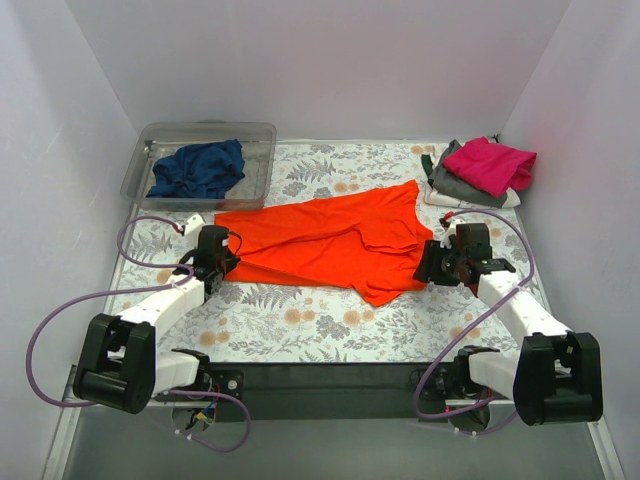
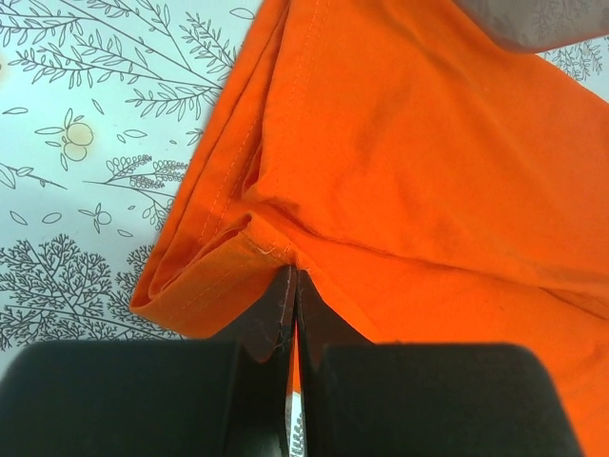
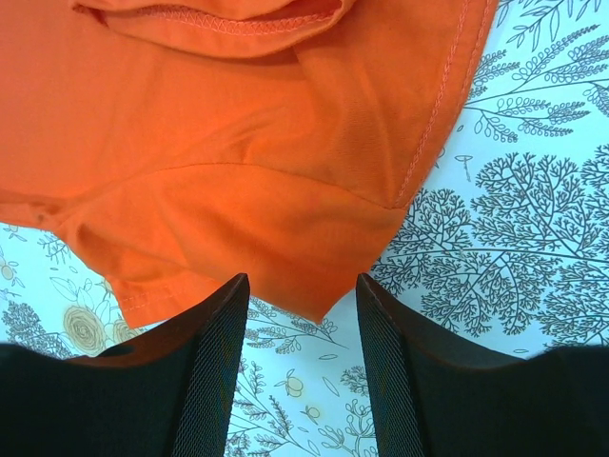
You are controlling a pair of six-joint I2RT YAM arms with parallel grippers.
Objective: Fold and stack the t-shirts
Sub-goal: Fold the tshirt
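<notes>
My orange shirt [image 1: 330, 240] lies spread in the middle of the flowery table [image 1: 300, 325]. It is soft, light and floppy, so I must hold it by the thick sewn edges. My left claw [image 2: 293, 286] is squeezed nearly shut, I think on the shirt's folded hem [image 2: 205, 276]. My right claw [image 3: 303, 283] is wide, with a shirt corner [image 3: 328, 305] between its fingers.
</notes>
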